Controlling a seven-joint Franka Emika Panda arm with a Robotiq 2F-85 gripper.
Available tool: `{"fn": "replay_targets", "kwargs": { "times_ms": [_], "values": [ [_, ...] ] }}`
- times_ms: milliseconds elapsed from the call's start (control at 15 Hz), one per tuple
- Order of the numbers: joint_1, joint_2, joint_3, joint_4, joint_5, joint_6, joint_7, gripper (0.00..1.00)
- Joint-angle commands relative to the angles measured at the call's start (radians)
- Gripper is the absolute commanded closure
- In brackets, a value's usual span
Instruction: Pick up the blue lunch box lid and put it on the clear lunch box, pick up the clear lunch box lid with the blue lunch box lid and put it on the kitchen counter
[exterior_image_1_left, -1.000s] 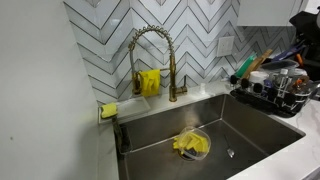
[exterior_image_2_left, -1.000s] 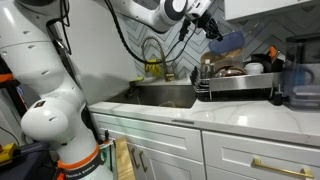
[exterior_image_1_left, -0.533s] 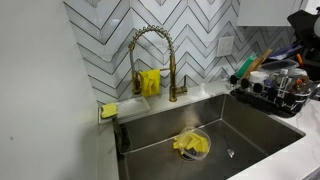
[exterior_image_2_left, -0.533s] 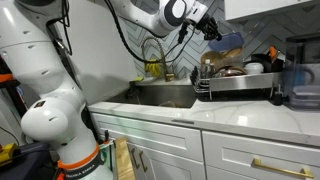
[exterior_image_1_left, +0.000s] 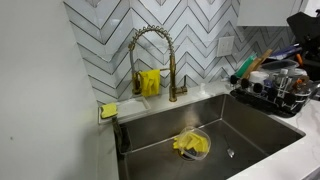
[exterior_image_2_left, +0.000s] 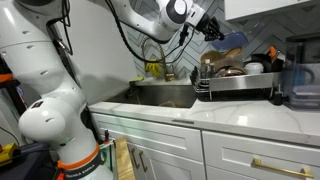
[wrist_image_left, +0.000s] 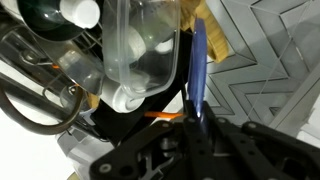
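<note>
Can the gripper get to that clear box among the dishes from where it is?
Probably yes. The gripper, shut on the blue lid, hangs over the dish rack, and the wrist view shows the clear lunch box right beside the lid with nothing between.

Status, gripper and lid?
Gripper shut on the flat periwinkle-blue plastic lunch box lid, held above the metal dish rack. Clear plastic lunch box close beside it. Nothing between.

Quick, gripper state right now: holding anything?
Gripper: shut on the blue lid, held edge-on above the dish rack.
</note>
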Motion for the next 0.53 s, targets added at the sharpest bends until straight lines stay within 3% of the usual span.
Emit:
{"fn": "replay_targets", "kwargs": {
  "times_ms": [0, 200, 467],
  "values": [
    [-0.026, -0.018, 0.029, -0.044, -0.111, -0.004, 0.204, 0.98],
    [-0.032, -0.007, 0.038, -0.048, -0.202, 0.025, 0.336, 0.98],
    [-0.048, 0.009, 0.055, -0.037, -0.429, 0.032, 0.576, 0.98]
  ]
}}
